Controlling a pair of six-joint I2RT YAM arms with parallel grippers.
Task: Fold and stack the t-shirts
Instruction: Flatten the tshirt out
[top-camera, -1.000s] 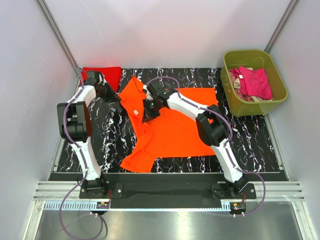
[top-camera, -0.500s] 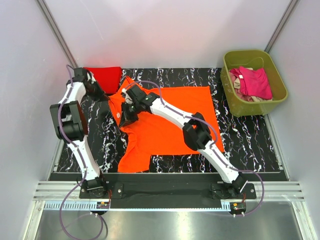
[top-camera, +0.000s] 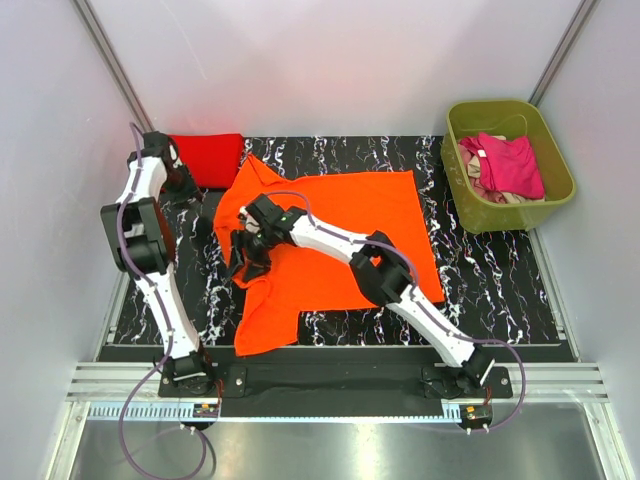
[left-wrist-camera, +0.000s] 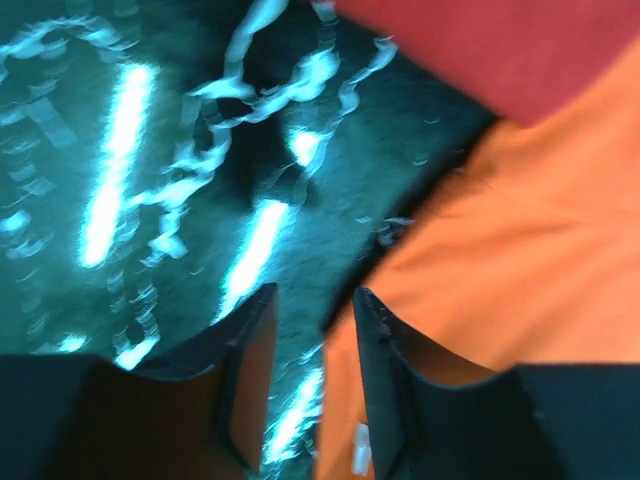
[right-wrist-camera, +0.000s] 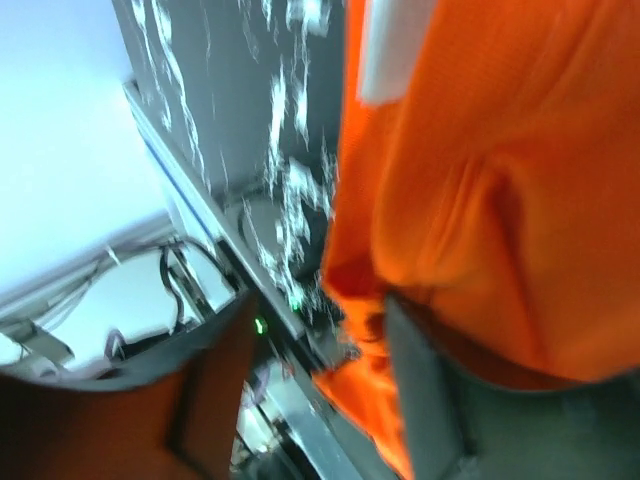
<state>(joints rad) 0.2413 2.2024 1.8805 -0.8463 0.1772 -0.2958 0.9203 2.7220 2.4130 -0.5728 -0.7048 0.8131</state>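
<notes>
The left gripper (left-wrist-camera: 315, 300), parted and empty, sits beside the bright orange cloth t-shirt (top-camera: 340, 230). The right gripper (right-wrist-camera: 320, 320) gapes over its edge. Spread flat, the shirt seems laid out for folding.

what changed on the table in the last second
Both arms swung left, spreading the bunched side of the orange t-shirt flat toward the left edge. The left gripper and right gripper have opened, apparently releasing it. The red t-shirt and olive tub stayed put.
</notes>
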